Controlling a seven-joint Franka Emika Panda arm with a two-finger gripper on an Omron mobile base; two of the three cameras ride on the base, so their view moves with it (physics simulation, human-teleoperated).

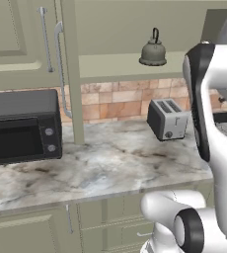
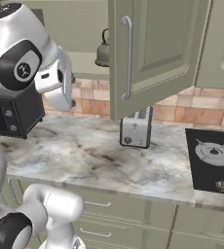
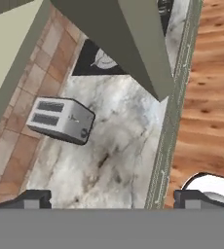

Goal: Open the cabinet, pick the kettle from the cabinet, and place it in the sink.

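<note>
In the left base view the cabinet stands open, its near door swung out edge-on so that the long silver handle shows against it. The kettle sits upright on the pale shelf inside, toward the right part of the opening, directly above the toaster and a shelf-height higher than it. The white arm rises just right of the toaster and reaches up beside the kettle's level, so the kettle lies to the arm's left and deeper toward the wall.

In the right base view the open door hangs out over the counter and hides most of the shelf; the kettle peeps out just left of the door's edge, again above the toaster. The hand end of the arm is left of the toaster and nearer the camera than the shelf, between the kettle and the black microwave.

In the hand view the gripper has its jaws spread wide with nothing between them, and it looks down at the toaster on the marble. So the hand must, I judge, tilt up and reach inward above the toaster. The kettle has no long axis; its arched handle stands on top.
</note>
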